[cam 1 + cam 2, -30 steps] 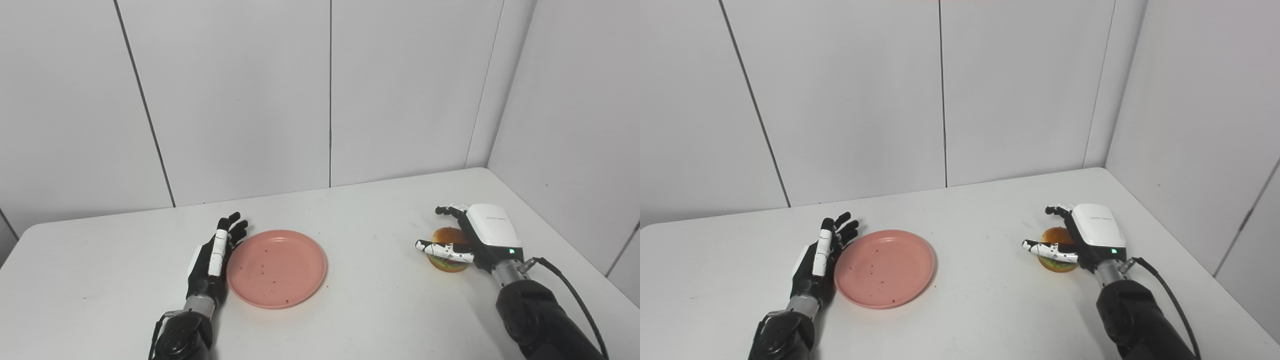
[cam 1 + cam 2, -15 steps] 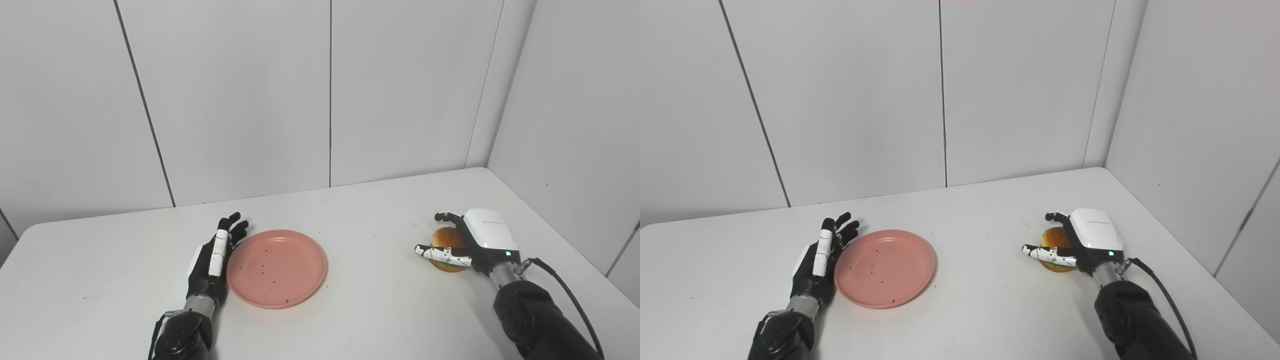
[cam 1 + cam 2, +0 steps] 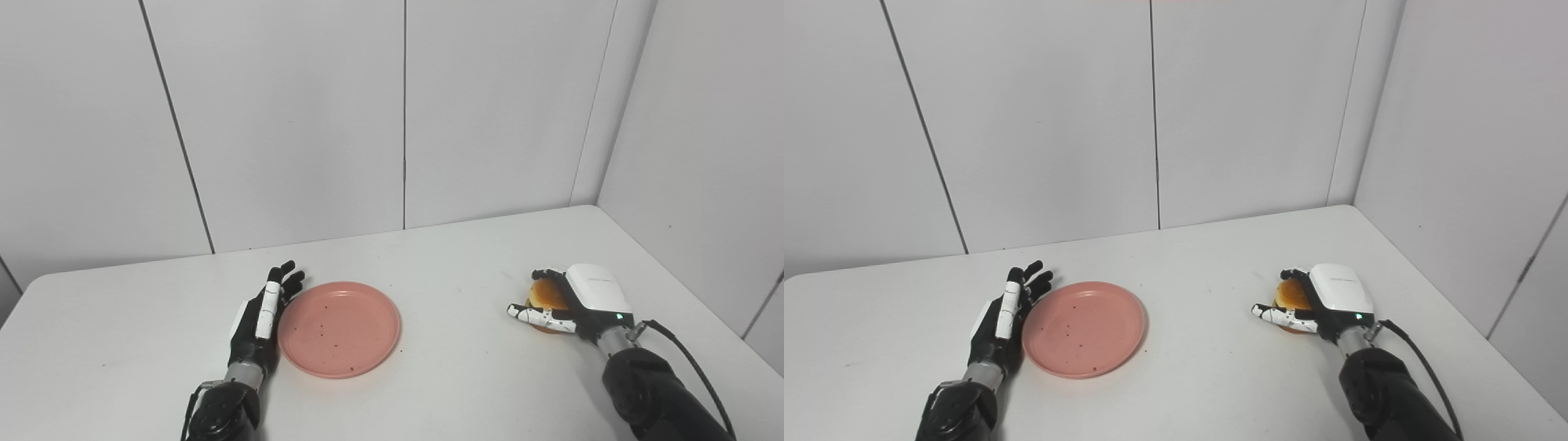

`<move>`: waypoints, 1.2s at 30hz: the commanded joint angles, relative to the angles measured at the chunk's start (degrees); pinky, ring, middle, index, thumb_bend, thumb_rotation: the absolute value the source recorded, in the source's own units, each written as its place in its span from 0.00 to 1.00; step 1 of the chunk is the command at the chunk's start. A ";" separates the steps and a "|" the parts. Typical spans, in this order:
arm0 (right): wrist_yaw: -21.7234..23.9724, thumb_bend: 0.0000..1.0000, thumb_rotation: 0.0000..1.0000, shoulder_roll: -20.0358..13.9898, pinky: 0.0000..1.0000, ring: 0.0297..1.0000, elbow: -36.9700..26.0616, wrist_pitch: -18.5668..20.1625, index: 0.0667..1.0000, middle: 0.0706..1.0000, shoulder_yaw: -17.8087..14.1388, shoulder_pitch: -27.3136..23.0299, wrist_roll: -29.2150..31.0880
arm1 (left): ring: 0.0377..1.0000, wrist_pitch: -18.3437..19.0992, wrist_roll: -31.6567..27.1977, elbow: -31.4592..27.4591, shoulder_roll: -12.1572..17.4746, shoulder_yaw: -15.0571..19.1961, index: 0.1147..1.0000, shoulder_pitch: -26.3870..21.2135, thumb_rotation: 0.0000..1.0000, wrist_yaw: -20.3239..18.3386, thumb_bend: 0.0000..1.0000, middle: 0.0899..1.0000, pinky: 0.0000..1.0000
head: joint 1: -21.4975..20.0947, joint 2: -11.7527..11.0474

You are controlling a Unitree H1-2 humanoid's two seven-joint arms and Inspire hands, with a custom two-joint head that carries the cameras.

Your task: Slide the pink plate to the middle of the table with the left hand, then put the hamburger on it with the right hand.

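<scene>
The pink plate (image 3: 340, 328) lies flat on the white table, left of the middle, with dark specks on it. My left hand (image 3: 260, 316) stands on edge against the plate's left rim, open with its fingers straight. At the right, the hamburger (image 3: 544, 297) sits on the table, mostly hidden under my right hand (image 3: 589, 295). That hand is low over the bun, its fingers curled round the far side and its thumb stretched along the near side. It is open around the hamburger, with no firm hold showing.
The white table (image 3: 459, 367) ends at a rounded corner behind the right hand. White wall panels stand close behind and to the right. A black cable (image 3: 686, 352) loops off the right wrist.
My right hand has come down and slightly nearer over the hamburger, covering more of it, with its fingers curling in. The left hand and the plate have not moved.
</scene>
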 commanded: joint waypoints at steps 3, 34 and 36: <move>-1.98 0.76 0.96 -0.82 0.64 0.72 0.60 -0.15 0.68 0.73 -0.12 -2.92 0.84 | 0.92 1.88 0.34 -0.28 0.50 -0.15 0.86 0.21 0.94 -0.08 0.88 0.86 0.92 | 0.07 0.13; -8.87 0.53 0.00 -0.07 0.31 0.37 4.29 -1.94 0.44 0.46 3.08 -3.16 4.39 | 0.91 2.21 0.50 -0.60 0.30 -0.28 0.85 0.71 0.93 0.05 0.90 0.86 0.90 | 0.18 0.58; -8.22 0.53 0.00 -0.18 0.30 0.35 2.50 -1.31 0.44 0.44 3.01 -3.02 4.38 | 0.91 2.14 0.49 -0.56 0.29 -0.27 0.85 0.70 0.94 0.04 0.90 0.86 0.90 | 0.18 0.55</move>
